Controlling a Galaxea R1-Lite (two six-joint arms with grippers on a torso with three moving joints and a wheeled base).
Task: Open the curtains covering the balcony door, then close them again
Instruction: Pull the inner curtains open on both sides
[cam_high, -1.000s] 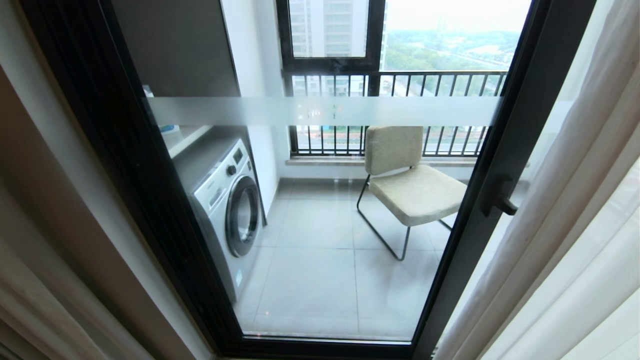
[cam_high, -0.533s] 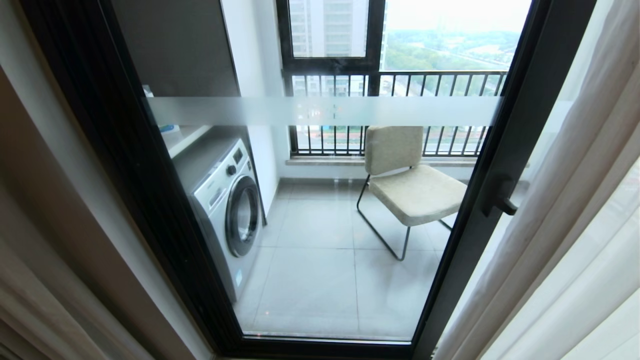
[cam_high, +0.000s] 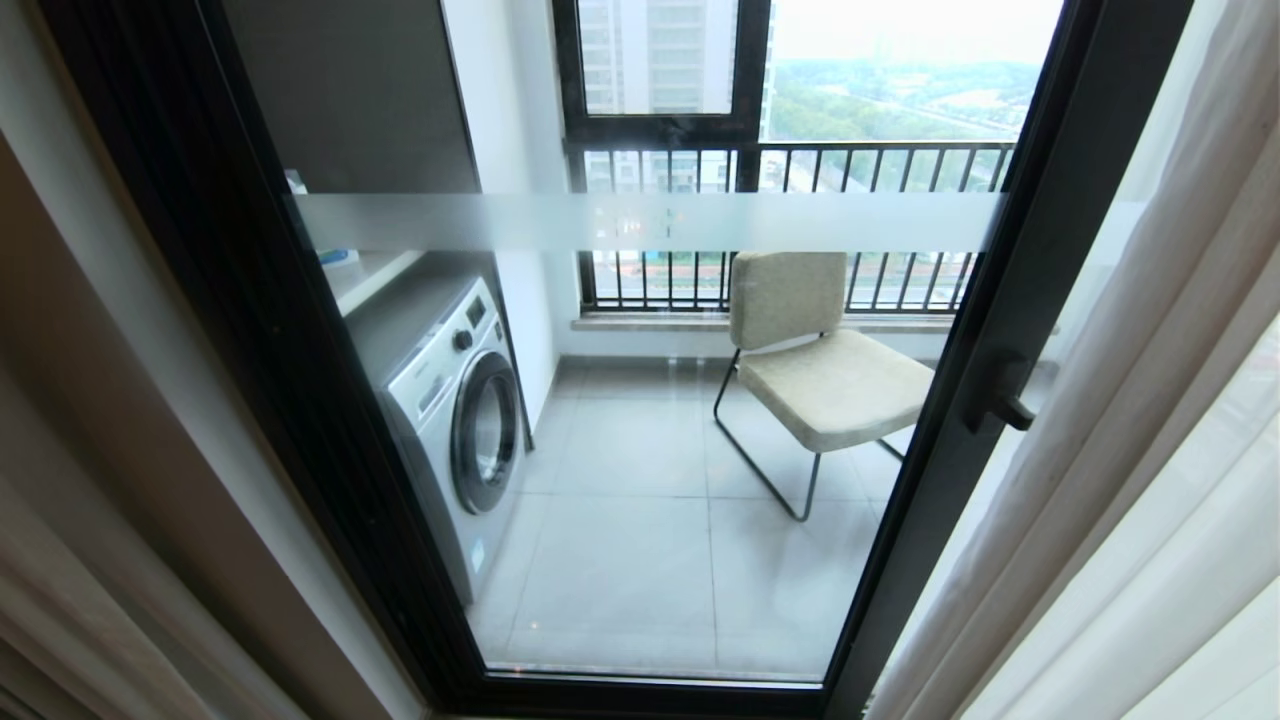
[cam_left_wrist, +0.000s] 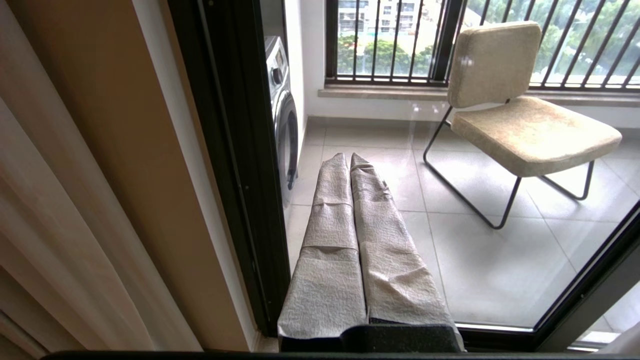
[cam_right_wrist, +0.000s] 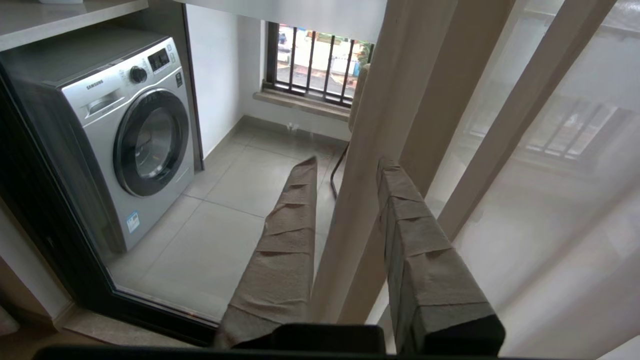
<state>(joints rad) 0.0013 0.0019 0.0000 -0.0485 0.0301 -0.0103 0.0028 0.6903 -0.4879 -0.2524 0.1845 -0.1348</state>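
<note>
While the curtains (cam_high: 1150, 420) are hanging drawn aside, right of the balcony door (cam_high: 1010, 330):
Their folds are running vertically; the right claw (cam_right_wrist: 345, 167) is still short of them, part open; left claw (cam_left_wrist: 349, 156) is sitting shut, empty.

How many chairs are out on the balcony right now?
1. A single beige chair stands on the balcony floor behind the balcony door, near the railing and across from the washing machine. The curtains on the right may hide more.
</note>
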